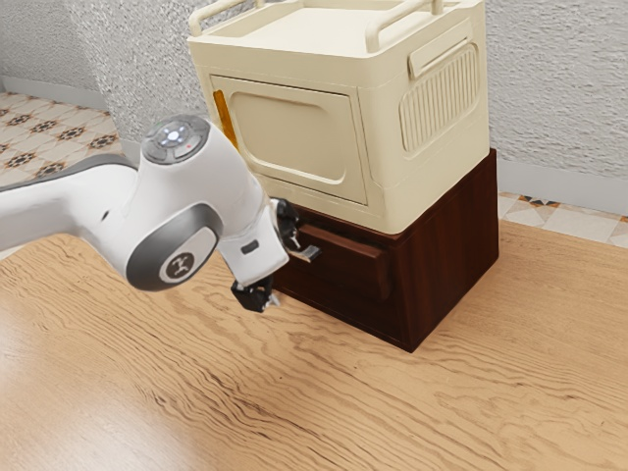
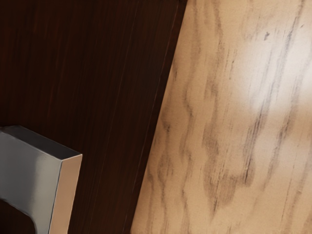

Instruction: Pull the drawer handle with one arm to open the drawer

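Where one wood-grained tabletop (image 1: 324, 402) spreads out, one white Franka arm (image 1: 167, 201) comes in from the exterior view's left, its base end cut off. One cream door-fronted cabinet (image 1: 299, 137) with two top rails (image 1: 402, 22), cropped by the exterior view's upper edge, sits on one dark wood cabinet (image 1: 451, 245). That lower cabinet has one visible drawer (image 1: 343, 275), partly hidden behind the arm; how far out it stands is hard to tell. One black two-finger gripper (image 1: 279, 270) is at the drawer's front, its two fingers spread wide, with no grip on anything. Smallest is the one silver drawer handle (image 1: 308, 253), on the drawer front, near the upper finger; whether they touch, I cannot tell. The wrist view crops the handle, leaving a squared end.
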